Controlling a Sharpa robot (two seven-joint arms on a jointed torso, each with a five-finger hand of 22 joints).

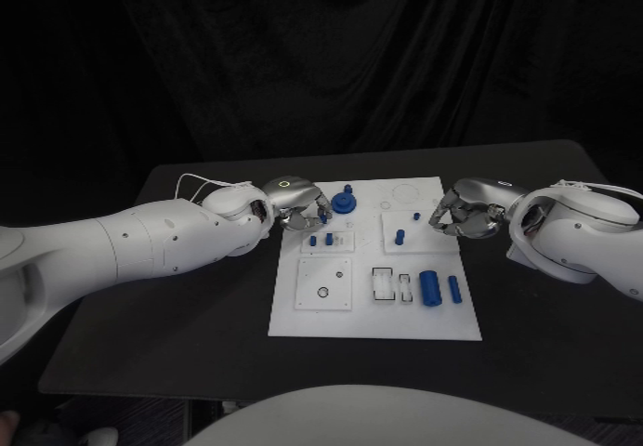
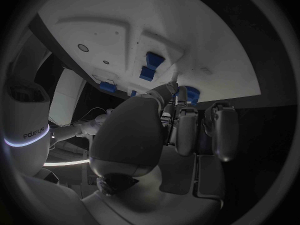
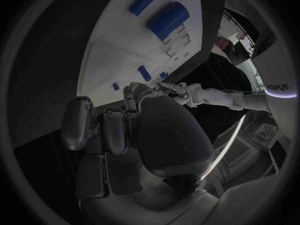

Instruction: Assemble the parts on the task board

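We see task board [image 1: 375, 321] mid bench [image 1: 175, 307]. Left robot hand [image 1: 297, 206] at board's far-left edge beside blue gear part [image 1: 345, 202], fingers curled; seems to grip small blue peg. Right robot hand [image 1: 463, 212] at far-right edge, fingers curled, holds nothing we can see. Large blue cylinder [image 1: 430, 287] lies near side.

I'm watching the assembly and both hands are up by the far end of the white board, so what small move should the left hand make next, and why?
Probably lower the left hand a little toward the blue part at the task board's far edge. The hand hovers right beside that part with its fingers curled in, and they seem to be gripping a small blue peg. The right hand is over the other side.
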